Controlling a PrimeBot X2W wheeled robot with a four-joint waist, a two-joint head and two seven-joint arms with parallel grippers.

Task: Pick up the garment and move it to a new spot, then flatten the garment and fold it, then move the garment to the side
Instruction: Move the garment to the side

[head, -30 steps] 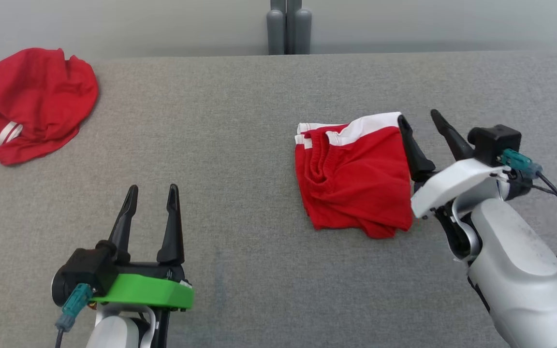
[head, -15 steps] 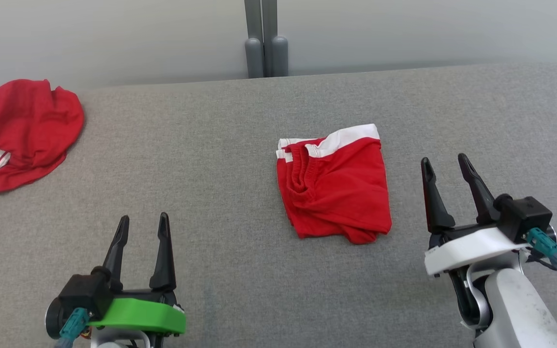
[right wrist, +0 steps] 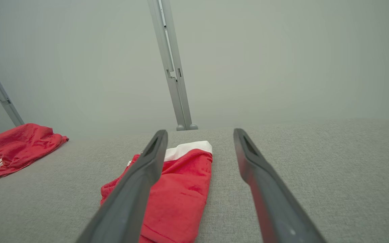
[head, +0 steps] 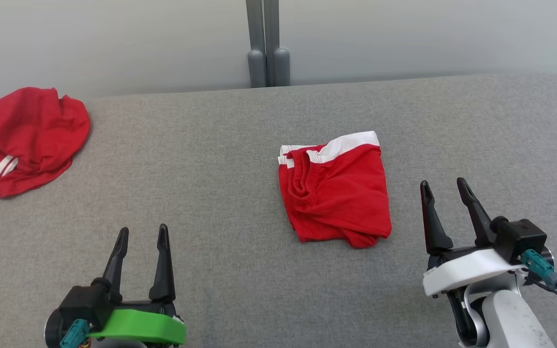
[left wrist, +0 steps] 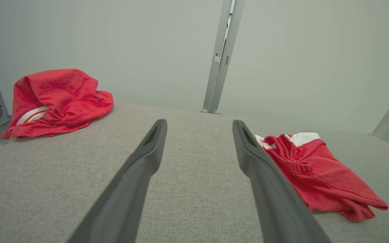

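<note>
Red folded garment (head: 335, 191), white band along its far edge, lies flat on the grey fabric table (head: 220, 159), slightly right of centre. The left gripper (head: 143, 229) has its fingers spread and holds nothing, well apart from the garment at the near left. The right gripper (head: 443, 183) is likewise spread and empty, near the garment's right edge without touching it. A crumpled red cloth (head: 27, 137) lies at the far-left corner.

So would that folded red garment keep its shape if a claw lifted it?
Probably not: the folded red garment looks thin and soft, gathered at its waistband, so it would likely droop and unfold. It seems light, lying in flat layers. Pushed across the gray fabric surface, it would probably bunch rather than slide.
</note>
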